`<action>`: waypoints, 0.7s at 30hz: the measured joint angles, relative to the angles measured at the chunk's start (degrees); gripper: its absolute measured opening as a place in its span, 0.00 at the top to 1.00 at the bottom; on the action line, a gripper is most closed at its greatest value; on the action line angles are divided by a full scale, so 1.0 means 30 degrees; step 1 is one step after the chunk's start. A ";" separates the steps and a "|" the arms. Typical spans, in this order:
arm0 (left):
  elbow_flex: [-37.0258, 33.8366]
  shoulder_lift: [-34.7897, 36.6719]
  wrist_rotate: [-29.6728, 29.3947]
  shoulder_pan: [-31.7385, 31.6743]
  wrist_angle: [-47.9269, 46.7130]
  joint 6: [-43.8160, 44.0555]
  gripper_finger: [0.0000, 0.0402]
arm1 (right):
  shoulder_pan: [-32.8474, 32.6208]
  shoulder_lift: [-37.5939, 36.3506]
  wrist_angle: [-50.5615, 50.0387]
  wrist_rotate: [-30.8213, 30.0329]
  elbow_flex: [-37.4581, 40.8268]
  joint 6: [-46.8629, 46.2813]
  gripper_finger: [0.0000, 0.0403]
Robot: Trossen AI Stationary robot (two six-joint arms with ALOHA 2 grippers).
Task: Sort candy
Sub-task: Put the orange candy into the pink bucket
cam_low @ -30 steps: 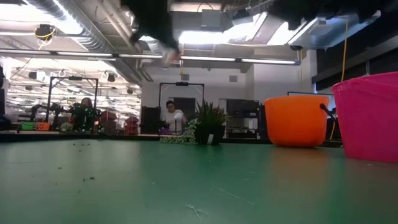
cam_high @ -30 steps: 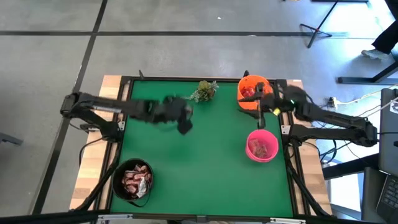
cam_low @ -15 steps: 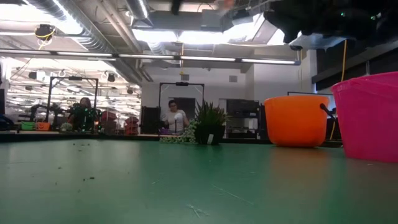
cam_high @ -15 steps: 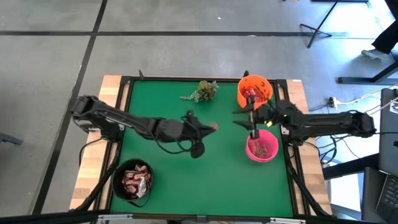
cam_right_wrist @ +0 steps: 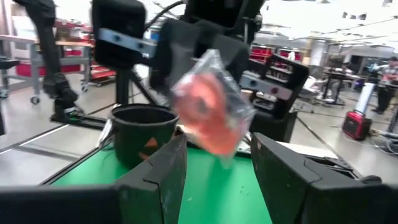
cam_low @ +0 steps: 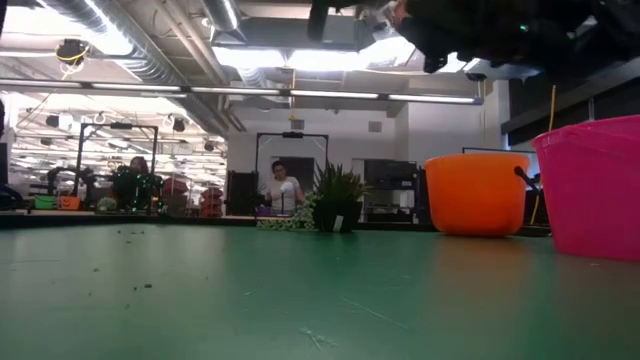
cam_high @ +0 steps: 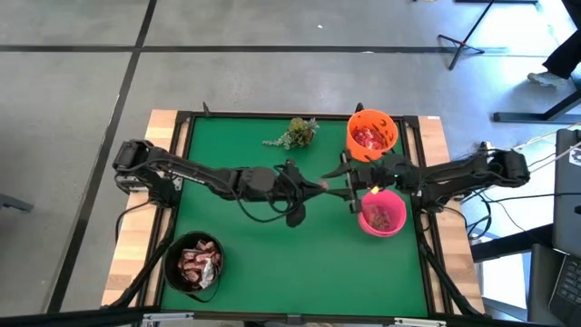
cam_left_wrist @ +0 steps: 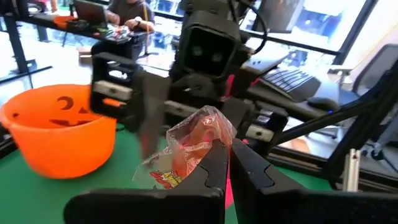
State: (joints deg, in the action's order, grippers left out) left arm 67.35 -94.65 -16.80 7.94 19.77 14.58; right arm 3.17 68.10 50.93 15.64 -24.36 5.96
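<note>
From above, the left gripper [cam_high: 320, 184] and right gripper [cam_high: 348, 189] meet tip to tip over the middle of the green table [cam_high: 272, 263], beside the pink bowl [cam_high: 383, 214] and orange bowl [cam_high: 372, 133], with bare mat all around and more candy in the black bowl [cam_high: 194, 261] near the front-left edge. At table height both arms hang overhead, nothing touching the mat. The left wrist view shows its fingers pressed together on a clear-wrapped red candy [cam_left_wrist: 189, 146]; the right wrist view shows that candy [cam_right_wrist: 211, 109] between its spread fingers [cam_right_wrist: 163, 171], apparently untouched.
</note>
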 joint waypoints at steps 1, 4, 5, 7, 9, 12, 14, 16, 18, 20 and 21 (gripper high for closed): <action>0.0000 0.0000 0.0142 0.0011 0.0136 -0.0015 1.00 | -0.0104 0.0354 0.0020 -0.0146 -0.0314 -0.0020 0.56; 0.0000 0.0007 0.0478 0.0063 0.0355 -0.0004 1.00 | -0.0337 0.1345 -0.0034 -0.0641 -0.1335 -0.0049 0.56; 0.0000 0.0007 0.0469 0.0139 0.0342 -0.0004 1.00 | -0.0456 0.1641 -0.0029 -0.0777 -0.1643 -0.0042 0.56; 0.0000 0.0007 0.0421 0.0275 0.0275 -0.0004 1.00 | -0.0524 0.2089 -0.0235 -0.1134 -0.2120 0.0071 0.56; 0.0000 0.0007 0.0407 0.0429 0.0246 -0.0004 1.00 | -0.0729 0.2293 -0.0704 -0.1382 -0.2402 0.0360 0.58; 0.0000 0.0007 0.0262 0.0631 0.0210 -0.0062 1.00 | -0.0712 0.2301 -0.1287 -0.1732 -0.2511 0.0680 0.67; 0.0000 0.0010 0.0171 0.0692 0.0101 -0.0062 1.00 | -0.0692 0.2301 -0.1343 -0.1725 -0.2512 0.0660 0.76; 0.0000 0.0015 0.0082 0.0729 0.0041 -0.0062 1.00 | -0.0695 0.2301 -0.1345 -0.1578 -0.2512 0.0663 0.86; 0.0000 0.0014 -0.0092 0.0785 -0.0058 -0.0062 1.00 | -0.0695 0.2301 -0.1409 -0.1343 -0.2512 0.0664 0.95; 0.0000 0.0015 -0.0221 0.0787 -0.0081 -0.0062 1.00 | -0.0695 0.2301 -0.1521 -0.1295 -0.2512 0.0673 0.98; 0.0000 0.0015 -0.0222 0.0787 -0.0089 -0.0062 1.00 | -0.0691 0.2301 -0.1520 -0.1303 -0.2512 0.0667 0.97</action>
State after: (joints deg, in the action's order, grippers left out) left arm 67.35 -94.61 -17.46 10.31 19.51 14.39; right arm 1.09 75.00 46.37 11.73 -31.90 7.96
